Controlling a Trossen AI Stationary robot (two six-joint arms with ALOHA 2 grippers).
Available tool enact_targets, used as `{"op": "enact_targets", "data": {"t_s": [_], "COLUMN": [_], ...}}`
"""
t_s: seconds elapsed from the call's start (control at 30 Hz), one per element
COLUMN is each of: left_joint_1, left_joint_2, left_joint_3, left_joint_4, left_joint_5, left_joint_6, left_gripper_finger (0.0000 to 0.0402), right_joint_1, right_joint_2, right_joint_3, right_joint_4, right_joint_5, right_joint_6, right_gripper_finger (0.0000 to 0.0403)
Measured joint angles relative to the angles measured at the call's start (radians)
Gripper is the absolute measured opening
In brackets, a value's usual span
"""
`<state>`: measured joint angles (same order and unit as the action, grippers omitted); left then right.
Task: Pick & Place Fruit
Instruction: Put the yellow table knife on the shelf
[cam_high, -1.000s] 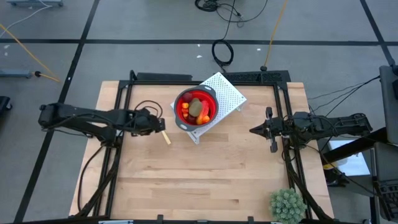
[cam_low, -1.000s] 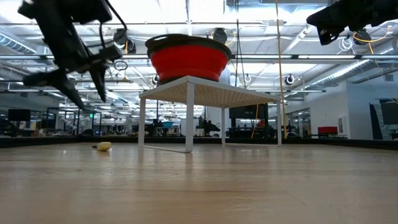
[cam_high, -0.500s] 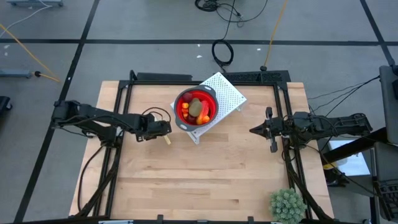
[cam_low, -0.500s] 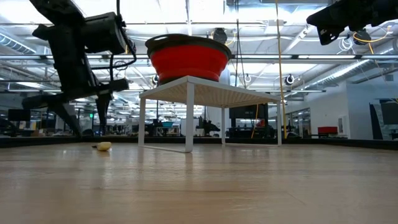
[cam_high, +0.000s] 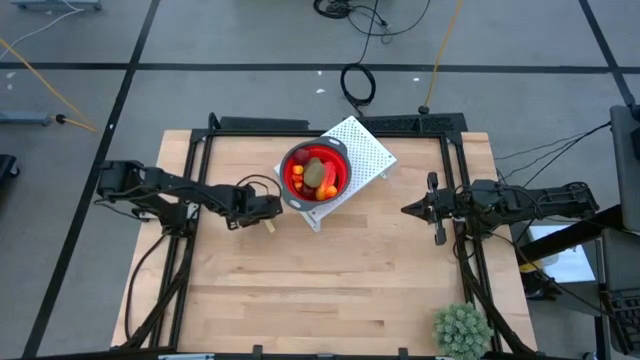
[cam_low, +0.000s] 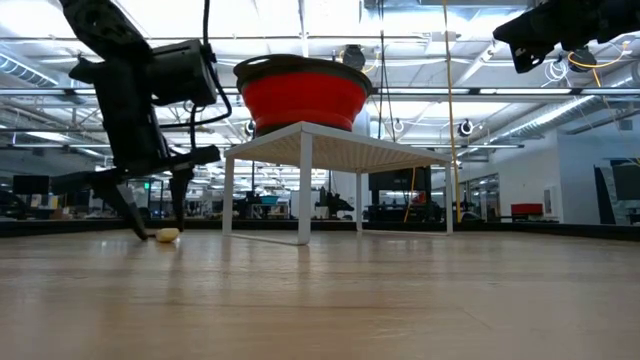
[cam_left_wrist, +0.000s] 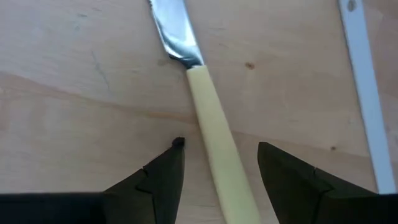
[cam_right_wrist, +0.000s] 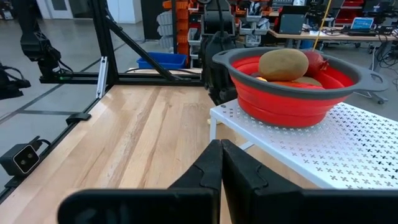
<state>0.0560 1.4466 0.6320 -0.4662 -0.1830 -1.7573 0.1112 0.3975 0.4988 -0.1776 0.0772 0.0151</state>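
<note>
The red bowl (cam_high: 316, 175) sits on a white perforated stand (cam_high: 364, 150) toward the far side of the wooden table (cam_high: 330, 280), and the fruit (cam_high: 315, 176) lies heaped inside it — an olive-brown oval on top, orange and dark red pieces around it. Beside the stand's corner, on the left arm's side, a cream-handled knife (cam_left_wrist: 214, 134) lies flat on the wood. The left gripper (cam_left_wrist: 221, 177) is lowered over it, fingers (cam_left_wrist: 163, 180) parted on either side of the handle, gripping nothing. The right gripper (cam_high: 408, 210) hovers on the bowl's other side, closed and empty. A spiky green plant ball (cam_high: 461, 330) rests at the table's near edge — well apart from the bowl.
</note>
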Motion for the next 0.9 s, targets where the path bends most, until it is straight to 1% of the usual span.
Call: {"op": "enact_targets", "data": {"t_s": [0.2,0.37,0.63,0.73,0.9], "left_joint_1": [0.013,0.018,0.017,0.009,-0.016], "left_joint_2": [0.006,0.007,0.007,0.007,0.009], "left_joint_3": [0.002,0.002,0.002,0.002,0.000], "left_joint_4": [0.003,0.002,-0.011,-0.014,-0.011], "left_joint_5": [0.010,0.022,0.039,0.039,0.044], "left_joint_6": [-0.001,0.028,0.011,-0.005,-0.026], "left_gripper_finger": [0.0207,0.0207,0.0204,0.0187,0.0135], "right_joint_1": [0.000,0.000,0.000,0.000,0.000], "right_joint_2": [0.000,0.000,0.000,0.000,0.000], "right_joint_3": [0.000,0.000,0.000,0.000,0.000], "right_joint_4": [0.000,0.000,0.000,0.000,0.000], "right_joint_5": [0.000,0.000,0.000,0.000,0.000], "right_joint_6": [0.000,0.000,0.000,0.000,0.000], "right_gripper_finger": [0.0000,0.0000,0.0000,0.0000,0.0000]}}
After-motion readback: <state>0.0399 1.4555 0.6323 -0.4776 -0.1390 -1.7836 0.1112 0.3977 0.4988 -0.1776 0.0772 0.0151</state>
